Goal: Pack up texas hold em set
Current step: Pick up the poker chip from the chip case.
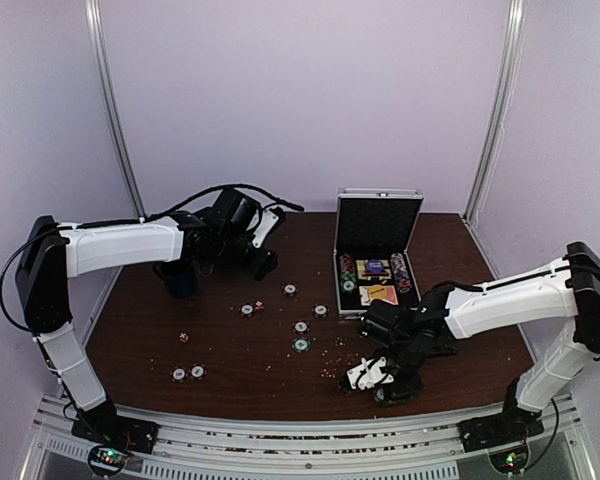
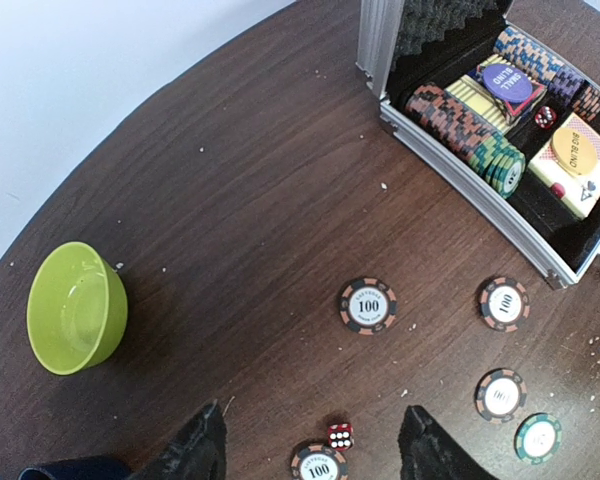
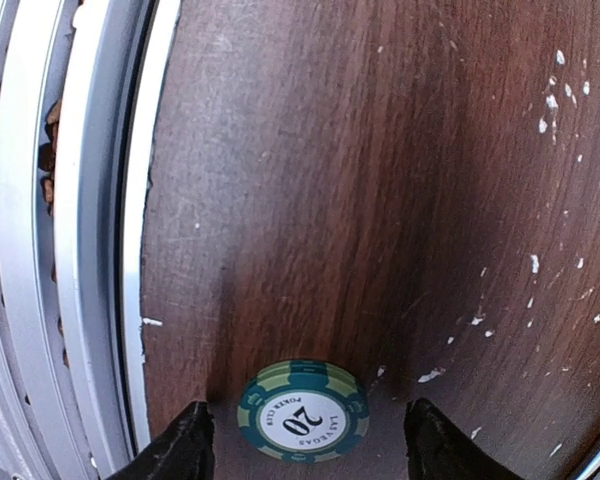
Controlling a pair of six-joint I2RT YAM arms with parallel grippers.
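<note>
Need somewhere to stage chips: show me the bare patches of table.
Bare: the wood between green bowl and open case, and right of the case to the table edge. Crowded: the middle, with scattered chips and a red die.

Pale lilac walls close in a dark wooden table, aluminium posts behind, a slotted rail along the front.

A green-and-white poker chip marked 20 lies flat on a dark brown wooden worktop, low in the frame. Two dark fingers stand spread on either side of it, with a small gap left on each side. Silver metal rails run down the left edge. White specks dot the wood at the right.
</note>
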